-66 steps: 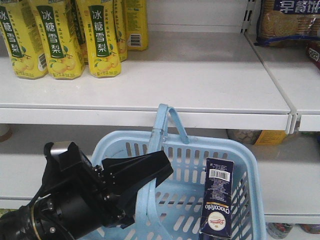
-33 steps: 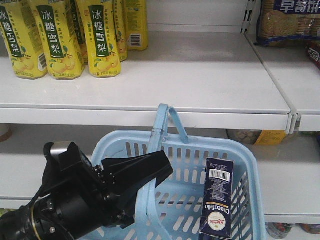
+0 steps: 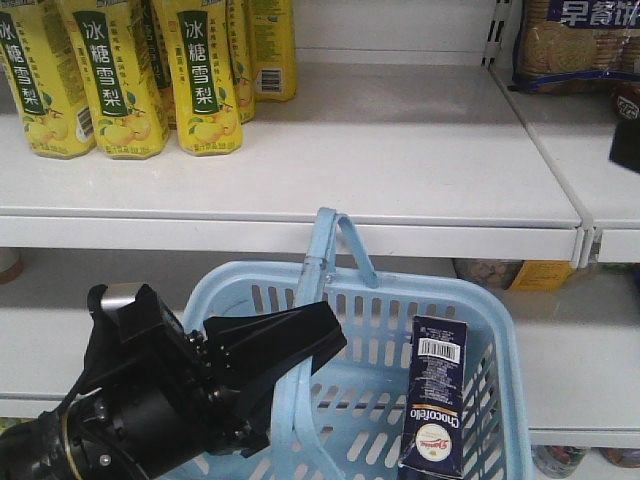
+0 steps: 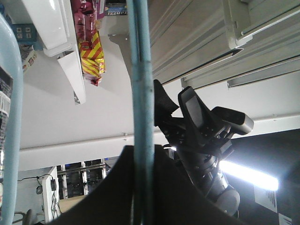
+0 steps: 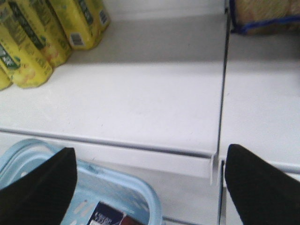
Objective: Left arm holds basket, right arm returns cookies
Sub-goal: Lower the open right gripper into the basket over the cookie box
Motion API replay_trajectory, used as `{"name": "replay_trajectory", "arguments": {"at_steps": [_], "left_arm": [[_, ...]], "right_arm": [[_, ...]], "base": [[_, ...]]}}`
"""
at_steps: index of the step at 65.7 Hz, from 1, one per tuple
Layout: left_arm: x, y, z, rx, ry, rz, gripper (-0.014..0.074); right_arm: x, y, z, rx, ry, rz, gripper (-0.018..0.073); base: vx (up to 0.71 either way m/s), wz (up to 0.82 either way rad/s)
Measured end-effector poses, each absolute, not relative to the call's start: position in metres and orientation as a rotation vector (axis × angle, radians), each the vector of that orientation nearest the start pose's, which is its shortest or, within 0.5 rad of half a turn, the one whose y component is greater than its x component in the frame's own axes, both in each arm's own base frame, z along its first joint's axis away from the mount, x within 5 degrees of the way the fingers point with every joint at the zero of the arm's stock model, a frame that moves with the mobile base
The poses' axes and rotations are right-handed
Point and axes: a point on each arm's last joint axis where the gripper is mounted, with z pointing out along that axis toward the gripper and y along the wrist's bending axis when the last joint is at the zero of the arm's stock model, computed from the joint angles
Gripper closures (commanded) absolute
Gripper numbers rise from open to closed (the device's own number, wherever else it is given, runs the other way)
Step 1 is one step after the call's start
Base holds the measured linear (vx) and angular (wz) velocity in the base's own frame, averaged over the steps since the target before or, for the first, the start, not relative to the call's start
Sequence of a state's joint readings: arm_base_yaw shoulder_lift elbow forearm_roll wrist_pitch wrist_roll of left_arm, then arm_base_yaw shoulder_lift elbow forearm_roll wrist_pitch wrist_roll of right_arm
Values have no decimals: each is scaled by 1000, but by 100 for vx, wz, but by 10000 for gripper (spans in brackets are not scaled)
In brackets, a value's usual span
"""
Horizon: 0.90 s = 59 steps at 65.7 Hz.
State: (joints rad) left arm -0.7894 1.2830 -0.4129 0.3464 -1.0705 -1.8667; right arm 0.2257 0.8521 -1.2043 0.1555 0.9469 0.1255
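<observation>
The light blue basket [image 3: 400, 300] hangs in front of the lower shelf. My left gripper [image 3: 305, 350] is shut on one of its hoop handles [image 3: 330, 240]; in the left wrist view the handle [image 4: 140, 84] runs up between the closed jaws of the left gripper [image 4: 140, 161]. The cookies [image 3: 435, 395], a dark navy box, stand upright at the basket's right side, and their top edge [image 5: 110, 219] shows in the right wrist view. My right gripper [image 5: 149, 154] is open and holds nothing, above the basket rim [image 5: 143, 190]. It shows as a dark shape [image 3: 626, 135] at the front view's right edge.
Yellow bottles [image 3: 120, 80] stand at the upper shelf's left. The white shelf board [image 3: 400, 160] ends at a divider [image 3: 585, 240]. A blue biscuit pack [image 3: 575, 45] stands on the neighbouring shelf. Packaged goods [image 3: 510, 272] sit on the lower shelf behind the basket.
A dark part of my right gripper has come into the front view at the right edge. The left arm, the basket and the cookies have not moved.
</observation>
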Motion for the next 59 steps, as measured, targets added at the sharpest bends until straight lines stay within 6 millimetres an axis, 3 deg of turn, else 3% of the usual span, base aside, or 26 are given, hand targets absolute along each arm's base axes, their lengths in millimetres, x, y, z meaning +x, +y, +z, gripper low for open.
{"name": "replay_trajectory", "arguments": {"at_steps": [20,35,59], "left_arm": [[146,-185,266,-444,1690,-2198,599],[146,-185,266,-444,1690,-2198,599],[146,-185,266,-444,1690,-2198,599]], "right_arm": [[142,79,418,-226,2364,522,-34],[155,103,396,-201,2571,551,-34],[159,146,367,-192,2795,520,-34]], "base": [[0,0],[0,0],[0,0]]}}
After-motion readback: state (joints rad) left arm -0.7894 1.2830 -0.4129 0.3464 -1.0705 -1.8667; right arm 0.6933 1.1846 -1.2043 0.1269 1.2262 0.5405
